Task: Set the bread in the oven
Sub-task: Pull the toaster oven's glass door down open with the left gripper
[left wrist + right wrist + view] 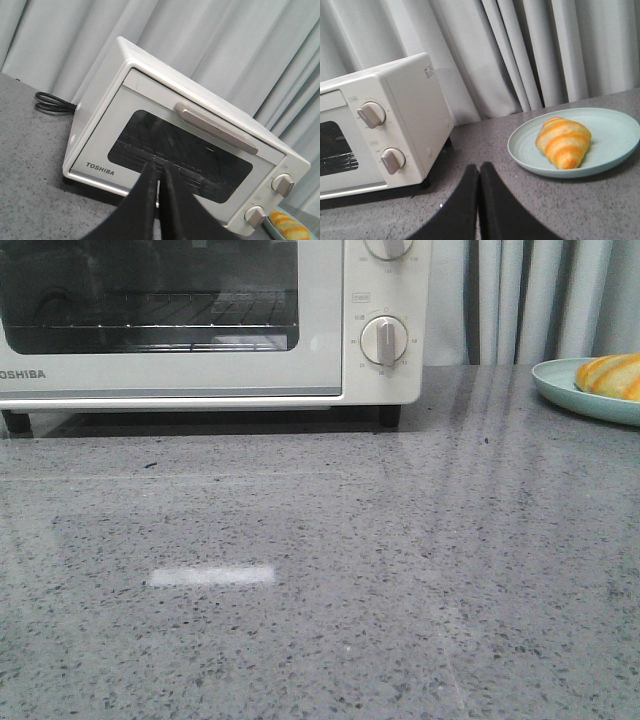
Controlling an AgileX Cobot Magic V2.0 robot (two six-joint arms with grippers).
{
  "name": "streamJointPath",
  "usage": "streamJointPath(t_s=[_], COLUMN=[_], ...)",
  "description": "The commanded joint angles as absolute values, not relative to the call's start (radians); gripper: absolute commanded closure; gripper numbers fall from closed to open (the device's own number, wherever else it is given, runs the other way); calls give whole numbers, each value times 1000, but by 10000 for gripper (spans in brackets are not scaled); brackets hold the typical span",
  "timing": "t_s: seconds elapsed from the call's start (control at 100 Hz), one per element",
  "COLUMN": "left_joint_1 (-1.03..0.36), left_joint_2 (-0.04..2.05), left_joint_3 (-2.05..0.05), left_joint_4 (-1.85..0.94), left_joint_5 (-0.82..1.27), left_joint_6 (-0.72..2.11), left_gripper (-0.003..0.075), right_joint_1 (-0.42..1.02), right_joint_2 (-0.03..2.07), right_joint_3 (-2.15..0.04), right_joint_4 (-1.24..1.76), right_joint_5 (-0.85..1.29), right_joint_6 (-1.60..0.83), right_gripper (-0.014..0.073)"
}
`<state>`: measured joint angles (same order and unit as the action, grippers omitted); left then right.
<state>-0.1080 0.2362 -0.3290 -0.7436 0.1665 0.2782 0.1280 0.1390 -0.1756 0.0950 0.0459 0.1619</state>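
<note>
Oven (200, 320) at rear left of grey speckled counter (330, 570), door closed, wire rack visible through glass. Teal plate (580, 392) well apart to its right, bread (612, 375) lying on it. Left gripper (159, 172) and right gripper (479, 172): fingers pressed together, holding nothing.

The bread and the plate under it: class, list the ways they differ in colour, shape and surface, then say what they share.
Colour: the bread is golden-orange with paler cream stripes, while the plate is a plain pale teal.
Shape: the bread is a plump croissant form tapering to one end; the plate is a wide, shallow round dish.
Pose: the bread lies on the plate; the plate sits on the grey counter.
Shared: both are to the right of the oven.
</note>
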Motion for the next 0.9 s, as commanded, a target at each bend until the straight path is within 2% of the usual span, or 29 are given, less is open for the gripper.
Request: streamJointPath(t_s=[0.0, 0.2, 0.59, 0.75, 0.89], left_joint_1=[-108, -136, -444, -456, -456], left_joint_2=[316, 488, 901, 1021, 1100], left_joint_3=[-411, -587, -871, -912, -914], left_joint_4=[-724, -722, -721, -721, -729], left_joint_5=[138, 191, 71, 38, -70], left_joint_6=[305, 603, 700, 701, 701], left_gripper=[741, 741, 741, 741, 741], right_joint_1=[128, 130, 130, 130, 130], right_joint_2=[186, 228, 382, 382, 382], right_joint_3=[-218, -315, -369, -369, -369], right_joint_4=[72, -107, -172, -172, -172], right_joint_5=[-94, -42, -40, -45, -41], right_joint_6=[157, 157, 157, 157, 157], right_gripper=[643, 643, 643, 643, 643])
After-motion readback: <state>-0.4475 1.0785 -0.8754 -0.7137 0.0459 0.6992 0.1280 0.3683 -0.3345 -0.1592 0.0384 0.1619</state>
